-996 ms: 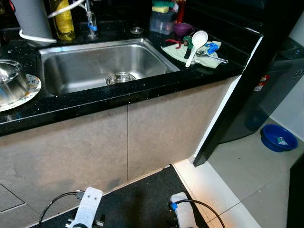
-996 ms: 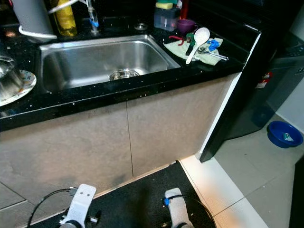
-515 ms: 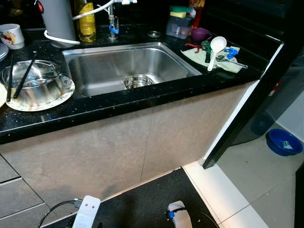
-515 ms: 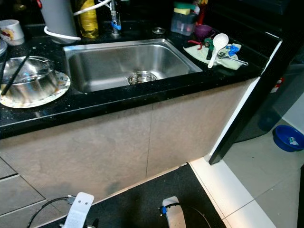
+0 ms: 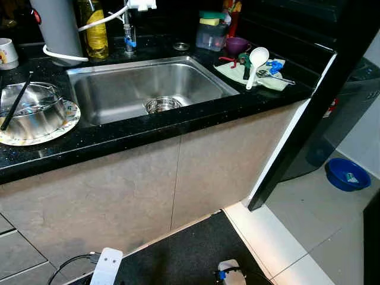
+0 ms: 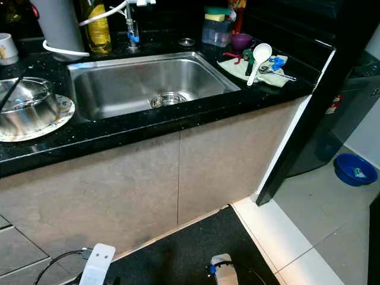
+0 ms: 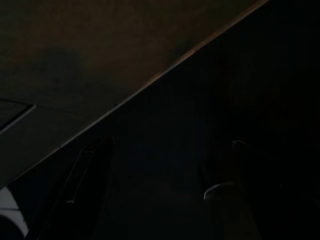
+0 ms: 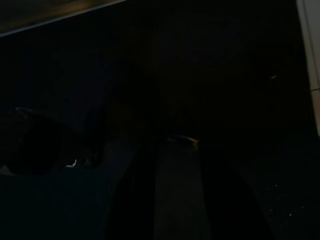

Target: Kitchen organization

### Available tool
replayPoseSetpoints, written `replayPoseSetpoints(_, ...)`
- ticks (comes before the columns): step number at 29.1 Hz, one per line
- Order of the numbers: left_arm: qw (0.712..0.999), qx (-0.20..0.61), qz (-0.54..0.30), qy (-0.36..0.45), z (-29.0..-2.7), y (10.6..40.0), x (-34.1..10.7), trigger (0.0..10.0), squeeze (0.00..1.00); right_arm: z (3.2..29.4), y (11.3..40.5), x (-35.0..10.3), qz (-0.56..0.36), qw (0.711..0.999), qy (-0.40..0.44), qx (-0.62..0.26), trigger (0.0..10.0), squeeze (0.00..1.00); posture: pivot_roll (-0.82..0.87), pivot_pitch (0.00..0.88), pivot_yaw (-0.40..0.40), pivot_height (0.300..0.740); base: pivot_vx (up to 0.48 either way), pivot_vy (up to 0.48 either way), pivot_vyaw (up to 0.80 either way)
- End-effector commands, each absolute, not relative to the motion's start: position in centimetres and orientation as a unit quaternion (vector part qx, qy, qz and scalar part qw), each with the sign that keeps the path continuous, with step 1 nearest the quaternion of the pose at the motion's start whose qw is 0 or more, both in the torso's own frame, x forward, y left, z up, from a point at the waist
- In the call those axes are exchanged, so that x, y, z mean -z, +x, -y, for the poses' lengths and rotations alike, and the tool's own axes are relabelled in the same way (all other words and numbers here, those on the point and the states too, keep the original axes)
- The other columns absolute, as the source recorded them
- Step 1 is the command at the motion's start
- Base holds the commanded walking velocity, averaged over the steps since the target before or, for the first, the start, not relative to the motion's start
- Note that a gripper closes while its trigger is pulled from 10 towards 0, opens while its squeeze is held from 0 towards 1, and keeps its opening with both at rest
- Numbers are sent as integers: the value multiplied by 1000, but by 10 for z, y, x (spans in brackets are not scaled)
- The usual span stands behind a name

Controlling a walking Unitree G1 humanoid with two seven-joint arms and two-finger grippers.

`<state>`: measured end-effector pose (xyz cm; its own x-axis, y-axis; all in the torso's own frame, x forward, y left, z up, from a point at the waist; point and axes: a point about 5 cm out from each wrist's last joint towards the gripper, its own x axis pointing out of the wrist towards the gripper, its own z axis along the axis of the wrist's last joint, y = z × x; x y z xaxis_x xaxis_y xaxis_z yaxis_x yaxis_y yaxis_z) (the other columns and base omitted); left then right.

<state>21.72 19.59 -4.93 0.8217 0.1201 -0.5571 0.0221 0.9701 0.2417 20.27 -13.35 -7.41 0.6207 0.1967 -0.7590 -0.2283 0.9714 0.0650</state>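
While both arms hang idle low before the cabinet fronts, the black speckled stone countertop (image 5: 196, 116) runs across the upper part of the head views above pale grey cabinet doors (image 5: 119, 196). Set into it is a rectangular stainless steel sink (image 5: 148, 89) with a small round steel strainer bowl (image 5: 161, 105) lying over its drain. Below, a dark floor mat (image 5: 178, 255) lies against the cabinet base, with pale floor tiles (image 5: 320, 237) beside it on the robot's right, where a round blue plastic basin (image 5: 348, 174) sits on the floor near a dark appliance (image 5: 350, 101).

On the counter left of the sink, a shiny steel mixing bowl (image 5: 29, 113) rests on a patterned round plate (image 5: 59, 124), with a dark stick leaning in the bowl. Behind the sink stand a grey cylindrical container (image 5: 58, 27), a yellow bottle (image 5: 95, 27) and a tap (image 5: 127, 32). Right of the sink, a pale green cloth (image 5: 237, 72) holds a white plastic ladle (image 5: 255, 62) and some small utensils, with a purple cup (image 5: 236, 44) and a clear plastic tub (image 5: 211, 37) just behind.

The left arm's wrist (image 5: 107, 267) and the right arm's wrist (image 5: 228, 273) peek in at the lower edge. Both wrist views are very dark, and I cannot tell whether either gripper is open or closed.
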Motion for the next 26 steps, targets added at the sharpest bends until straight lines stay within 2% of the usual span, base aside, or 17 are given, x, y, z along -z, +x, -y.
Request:
replayPoseSetpoints(1,945,-18,-307,112,-192,209,56,10000,0,134,194,79,-425,898,-29,-113,10000,0,-24,105,-62,740,0,0,0)
replayPoseSetpoints(5,944,-7,-312,104,-188,208,57,10000,0,135,197,76,-399,910,-50,-104,10000,0,-21,106,-58,740,0,0,0)
replayPoseSetpoints(9,944,-9,-307,119,-190,208,57,10000,0,132,191,80,-431,893,-17,-126,10000,0,-14,97,-55,740,0,0,0)
replayPoseSetpoints(12,943,-19,-313,112,-193,207,58,10000,0,135,187,83,-441,891,7,-106,10000,0,-10,90,-56,740,0,0,0)
replayPoseSetpoints(17,931,16,-341,127,-186,199,66,10000,0,138,183,85,-448,890,8,-86,10000,0,-7,68,-62,740,0,0,0)
replayPoseSetpoints(26,925,33,-359,120,-180,197,69,10000,0,144,183,86,-454,886,-17,-93,10000,0,-19,37,-57,740,0,0,0)
